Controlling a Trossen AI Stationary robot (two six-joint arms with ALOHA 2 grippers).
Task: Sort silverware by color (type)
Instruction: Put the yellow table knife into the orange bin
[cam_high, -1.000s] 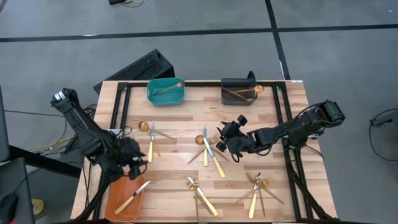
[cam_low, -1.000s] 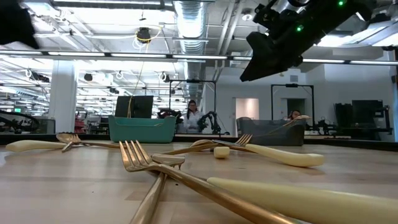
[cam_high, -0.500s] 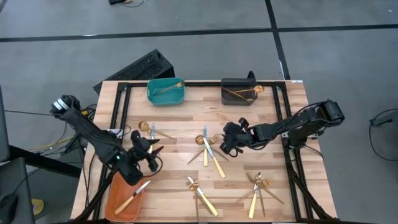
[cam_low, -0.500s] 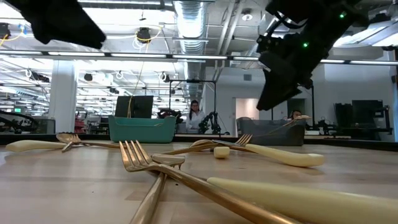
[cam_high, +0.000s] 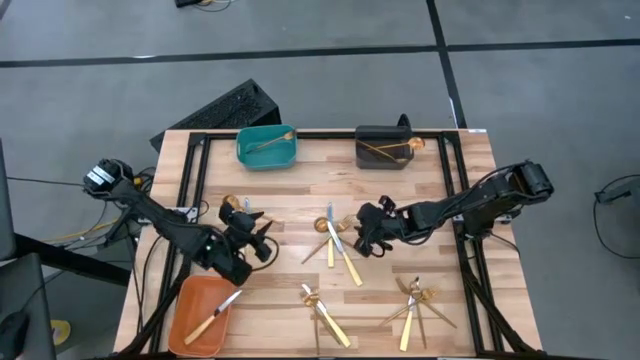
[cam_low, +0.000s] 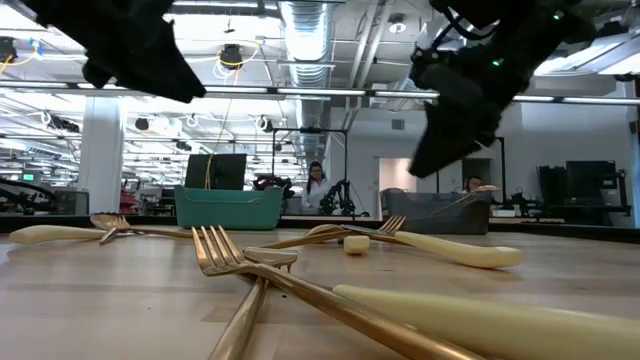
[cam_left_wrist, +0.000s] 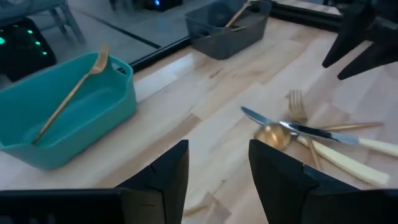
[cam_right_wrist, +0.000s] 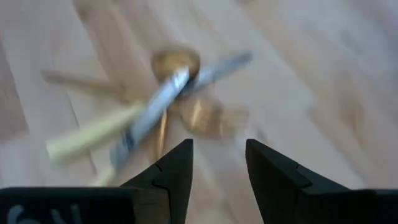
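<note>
Gold silverware lies in loose piles on the wooden table: a left pile (cam_high: 240, 213), a middle pile (cam_high: 338, 245) and two near piles (cam_high: 322, 312) (cam_high: 415, 303). My left gripper (cam_high: 258, 236) hovers open just right of the left pile; its wrist view looks past the open fingers (cam_left_wrist: 217, 171) at the middle pile (cam_left_wrist: 298, 127). My right gripper (cam_high: 366, 238) hangs open just right of the middle pile, tipped down at its spoon, knife and fork (cam_right_wrist: 174, 93). Nothing is between either pair of fingers.
A teal bin (cam_high: 267, 147) with a fork and a dark grey bin (cam_high: 385, 150) with spoons stand at the far edge. An orange bin (cam_high: 203, 315) holding a knife sits at the near left corner. A black frame (cam_high: 190, 190) borders the table. Forks (cam_low: 235, 255) lie close to the low camera.
My left gripper has swung from above the orange bin toward the table's far and right side, turning, and now stands beside the left pile. My right gripper has sunk, shifted a little, turned and tipped down toward the middle pile.
</note>
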